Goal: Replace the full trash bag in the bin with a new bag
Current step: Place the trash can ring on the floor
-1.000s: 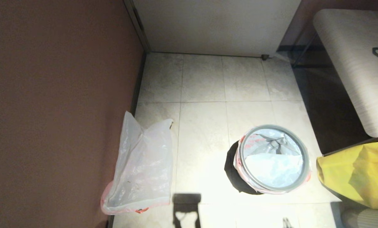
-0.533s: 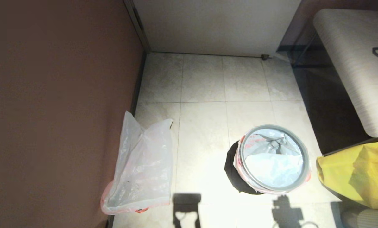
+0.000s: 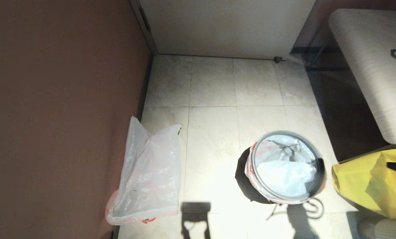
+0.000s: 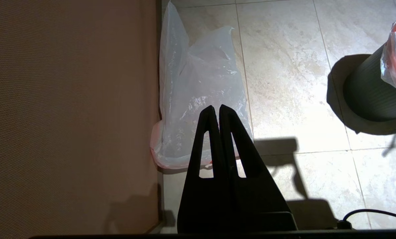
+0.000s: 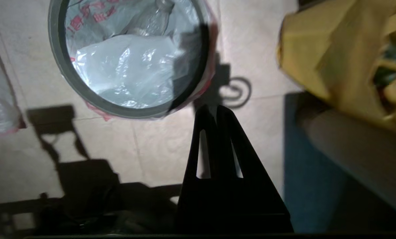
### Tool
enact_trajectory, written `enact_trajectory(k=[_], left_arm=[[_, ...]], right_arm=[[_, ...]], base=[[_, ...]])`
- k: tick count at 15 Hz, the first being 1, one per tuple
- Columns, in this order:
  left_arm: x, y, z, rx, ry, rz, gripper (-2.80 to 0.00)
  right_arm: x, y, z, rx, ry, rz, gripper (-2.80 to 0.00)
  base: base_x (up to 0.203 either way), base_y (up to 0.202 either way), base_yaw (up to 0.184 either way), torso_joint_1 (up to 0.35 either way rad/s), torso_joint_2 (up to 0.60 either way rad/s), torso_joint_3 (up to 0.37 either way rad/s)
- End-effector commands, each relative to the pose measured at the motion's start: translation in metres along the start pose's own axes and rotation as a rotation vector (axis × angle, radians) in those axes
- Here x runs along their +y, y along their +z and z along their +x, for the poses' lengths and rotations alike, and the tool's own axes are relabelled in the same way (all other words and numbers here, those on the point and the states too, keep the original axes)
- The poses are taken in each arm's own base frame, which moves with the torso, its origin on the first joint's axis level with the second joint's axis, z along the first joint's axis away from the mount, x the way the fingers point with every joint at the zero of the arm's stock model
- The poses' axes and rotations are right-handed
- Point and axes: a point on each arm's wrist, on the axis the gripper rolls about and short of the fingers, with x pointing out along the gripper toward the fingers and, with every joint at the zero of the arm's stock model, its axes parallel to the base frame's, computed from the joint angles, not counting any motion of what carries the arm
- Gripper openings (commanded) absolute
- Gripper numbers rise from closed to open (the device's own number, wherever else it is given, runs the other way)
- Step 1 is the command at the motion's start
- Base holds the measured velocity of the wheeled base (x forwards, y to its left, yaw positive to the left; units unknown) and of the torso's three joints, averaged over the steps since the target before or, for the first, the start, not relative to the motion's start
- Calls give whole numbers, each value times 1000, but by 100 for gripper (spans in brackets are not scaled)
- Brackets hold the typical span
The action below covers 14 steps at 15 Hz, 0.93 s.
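I see the bin (image 3: 286, 166), grey-hooped and lined with a crumpled clear bag; right gripper (image 5: 216, 108) and left gripper (image 4: 216, 108) both pressed together.

The right arm's shadow has advanced from the lower edge of the head view up to the bin (image 3: 286, 167), now darkening the rim's right side. A dark silhouette has also appeared on the yellow bag (image 3: 367, 186) at the right edge.

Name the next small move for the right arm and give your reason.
Probably open the right end effector and bring it over the grey hoop on the bin. Its fingers are shut, off the rim, and the hoop pins the full bag in place. The left end effector hangs shut near the spare bag.
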Motion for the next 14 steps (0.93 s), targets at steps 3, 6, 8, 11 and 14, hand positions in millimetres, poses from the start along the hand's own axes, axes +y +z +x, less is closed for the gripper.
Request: enact_trajectory(k=[3, 6, 8, 11, 14], left_arm=[[0, 0, 0, -2, 0, 0, -280], [0, 0, 0, -2, 0, 0, -280], [0, 0, 0, -2, 0, 0, -280], [0, 0, 0, -2, 0, 0, -280], [0, 0, 0, -2, 0, 0, -280]], right_arm=[[18, -20, 114, 269, 27, 139, -280], [22, -39, 173, 321, 25, 179, -280], [20, -51, 199, 342, 12, 197, -280], [12, -64, 219, 390, -11, 219, 0], [2, -60, 223, 354, -33, 279, 0]], base=[[0, 0, 0, 0, 0, 0], [0, 0, 0, 0, 0, 0], [0, 0, 0, 0, 0, 0], [0, 0, 0, 0, 0, 0], [0, 0, 0, 0, 0, 0]])
